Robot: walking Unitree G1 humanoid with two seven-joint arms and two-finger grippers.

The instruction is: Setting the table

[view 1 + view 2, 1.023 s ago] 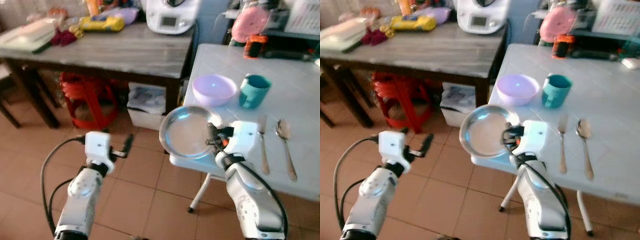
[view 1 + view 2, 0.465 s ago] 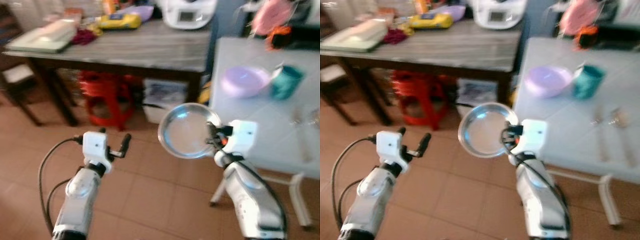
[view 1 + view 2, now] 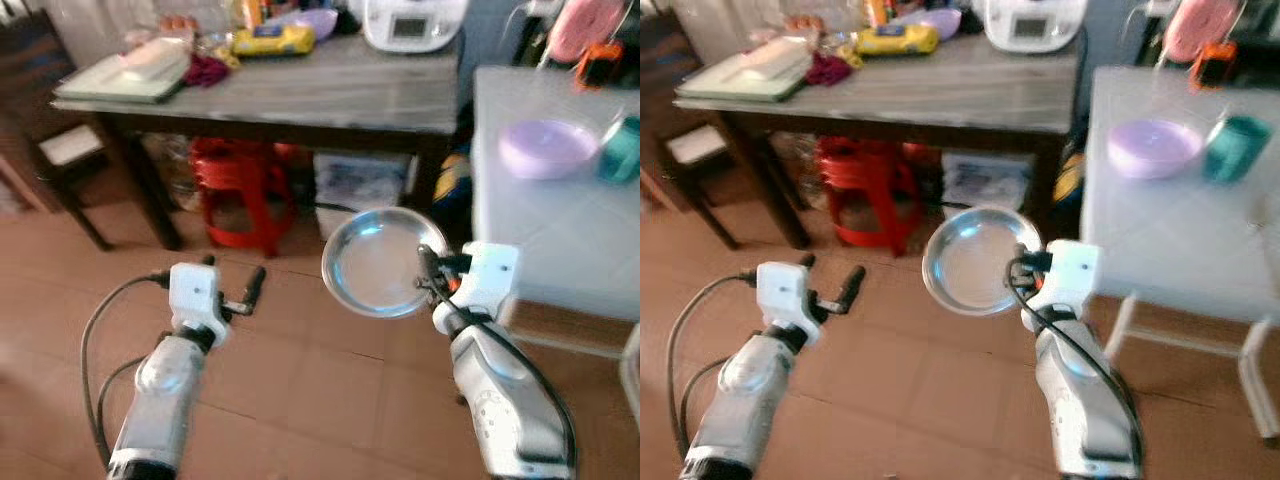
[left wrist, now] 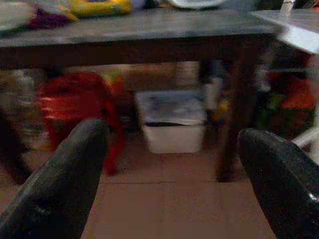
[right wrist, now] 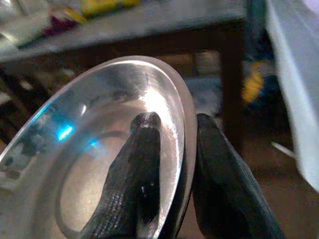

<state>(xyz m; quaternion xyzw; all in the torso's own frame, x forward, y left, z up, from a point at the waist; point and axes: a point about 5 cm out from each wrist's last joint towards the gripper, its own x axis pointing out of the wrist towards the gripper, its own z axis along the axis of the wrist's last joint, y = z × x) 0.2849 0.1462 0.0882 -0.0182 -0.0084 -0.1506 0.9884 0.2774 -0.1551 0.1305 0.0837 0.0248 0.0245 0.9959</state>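
1. Both arms are silver-grey and rounded, each ending in a boxy white wrist block.
2. The left gripper has two long black fingers, matte with blunt rounded ends.
3. The right gripper has black fingers with a faintly ribbed surface.
4. Black cables loop beside each forearm.
5. A small orange-red spot, possibly a connector, sits at the right wrist.

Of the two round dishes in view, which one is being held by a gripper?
The shiny metal plate, pinched at its rim by the right gripper above the floor. The lilac bowl rests untouched on the white table.
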